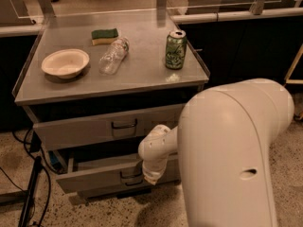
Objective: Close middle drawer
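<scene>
Middle drawer (94,178) has the gripper (150,177) seemingly against its front panel, just right of the dark handle (131,176); how wide the gripper stands I cannot tell. The drawer juts toward the near side, long axis left-right, so the push should go straight far.

Grey metal table (142,79), top surface:
- white shallow round bowl (65,63), left side;
- green-and-yellow rectangular sponge (104,36), flat, towards the back;
- clear plastic bottle (113,56), lying on its side between bowl and can, cap end near the sponge;
- green aluminium drink can (175,50), upright, right side.

Speckled floor (118,212): black cables (33,193), lower left.
</scene>
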### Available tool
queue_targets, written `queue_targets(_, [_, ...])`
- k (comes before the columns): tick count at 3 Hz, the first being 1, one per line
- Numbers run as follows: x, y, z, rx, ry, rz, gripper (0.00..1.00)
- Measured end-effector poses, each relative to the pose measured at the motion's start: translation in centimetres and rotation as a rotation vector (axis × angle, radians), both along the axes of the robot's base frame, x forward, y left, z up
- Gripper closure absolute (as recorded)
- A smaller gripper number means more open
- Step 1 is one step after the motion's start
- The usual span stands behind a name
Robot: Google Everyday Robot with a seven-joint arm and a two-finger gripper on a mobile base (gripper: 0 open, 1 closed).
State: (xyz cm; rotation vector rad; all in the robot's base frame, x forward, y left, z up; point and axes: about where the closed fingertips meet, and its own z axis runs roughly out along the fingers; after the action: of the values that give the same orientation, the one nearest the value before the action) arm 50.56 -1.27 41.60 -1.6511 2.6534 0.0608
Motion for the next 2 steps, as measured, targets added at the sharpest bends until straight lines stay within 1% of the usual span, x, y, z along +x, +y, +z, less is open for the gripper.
queue_targets(1, [2.1, 0.8, -1.3, -0.024, -0.062, -0.029, 1.0])
queue_targets(2, [3.4, 1.2, -2.1, -0.037, -0.102, -0.068, 1.0])
